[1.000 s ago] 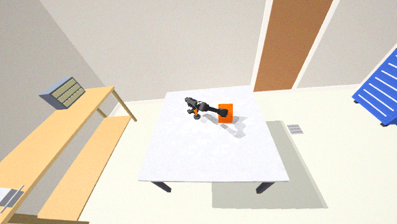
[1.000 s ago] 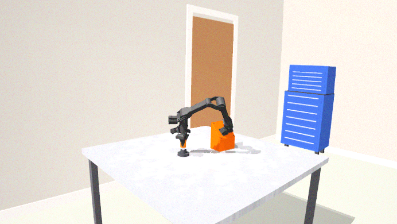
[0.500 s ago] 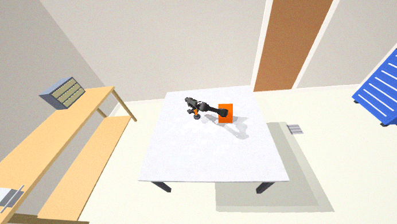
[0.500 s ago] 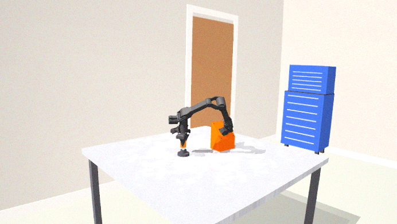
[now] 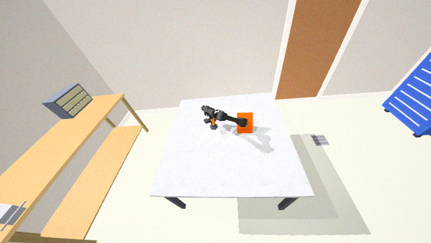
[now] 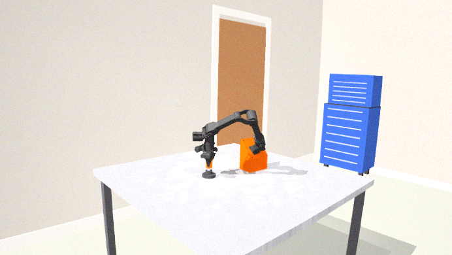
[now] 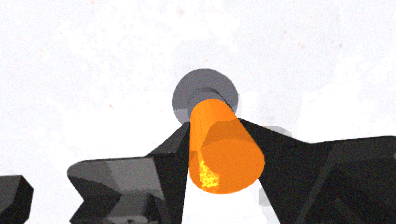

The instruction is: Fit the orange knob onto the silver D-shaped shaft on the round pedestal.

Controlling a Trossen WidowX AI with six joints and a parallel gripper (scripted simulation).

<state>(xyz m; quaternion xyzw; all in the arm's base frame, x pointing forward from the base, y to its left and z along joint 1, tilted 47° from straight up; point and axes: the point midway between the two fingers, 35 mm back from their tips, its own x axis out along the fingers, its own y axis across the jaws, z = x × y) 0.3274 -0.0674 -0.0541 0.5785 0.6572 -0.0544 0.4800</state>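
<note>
1. Orange knob (image 5: pixel 213 121) (image 6: pixel 209 164) (image 7: pixel 226 155) is squeezed between the fingers of my hand (image 5: pixel 212 119) (image 6: pixel 209 163) (image 7: pixel 225 150).
2. Right below my hand is the round pedestal (image 5: pixel 213 127) (image 6: pixel 208 175) (image 7: pixel 204 80), on the table (image 5: pixel 230 165) (image 6: pixel 222 203) (image 7: pixel 75 60).
3. My knob sits above its wide bottom.

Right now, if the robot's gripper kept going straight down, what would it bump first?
Probably the silver post on the round black stand, touched by the orange knob in the gripper. I can't tell if they already touch.
</note>
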